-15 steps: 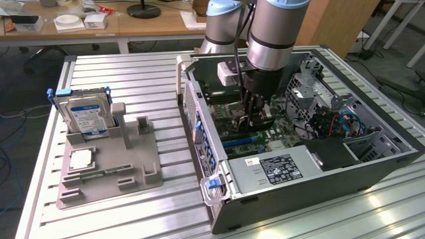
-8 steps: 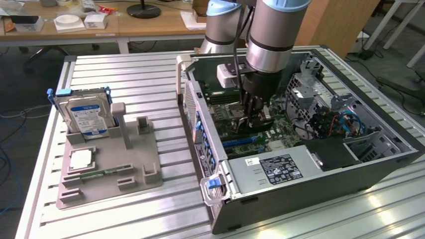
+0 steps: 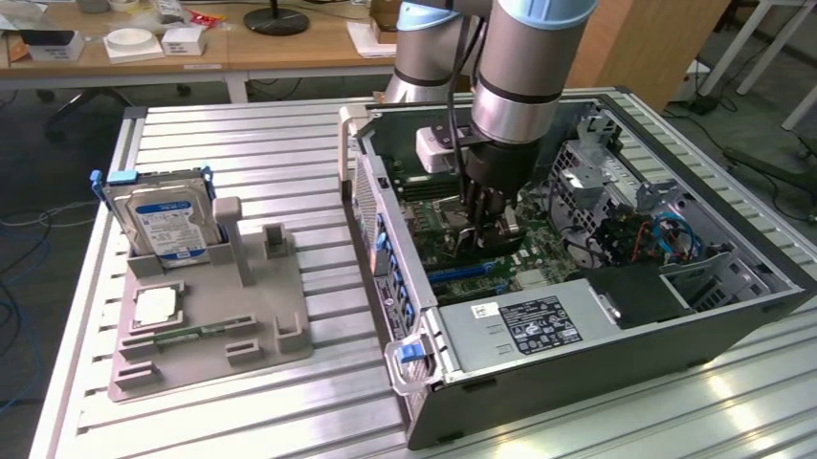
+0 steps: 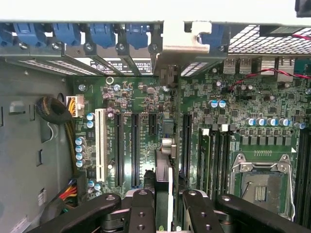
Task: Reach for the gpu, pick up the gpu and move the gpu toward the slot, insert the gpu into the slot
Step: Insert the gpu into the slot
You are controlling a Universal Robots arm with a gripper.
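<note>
The rig stood on a ribbed aluminium table (image 3: 243, 153) in a workshop, with wooden desks behind it. On the exterior view's left sat a grey plastic fixture tray (image 3: 210, 320) carrying a silver hard drive with a blue label (image 3: 164, 225). On the exterior view's right lay an open black desktop computer case (image 3: 715, 330), side panel off, with its green motherboard (image 4: 146, 97) exposed. I had the silver-grey arm (image 3: 523, 72) reaching down into the case. Its black two-finger gripper (image 4: 164, 194) was closed part-way on the gpu (image 4: 164, 179), a thin dark circuit card seen edge-on between the fingers (image 4: 141, 206) in the wrist view. The card's silver end bracket (image 4: 182, 41) rose against the rear wall of the case, among the blue expansion-slot latches (image 4: 102, 34). The card stood upright over the row of long black expansion slots (image 4: 135, 145), in line with one of them. I could not tell whether its edge connector had entered the slot. I judged the insertion step to be in hand, with pick-up and transfer completed. The next move called for a straight, vertical press, with the card kept square to the slot and the bracket clear of the case wall.
</note>
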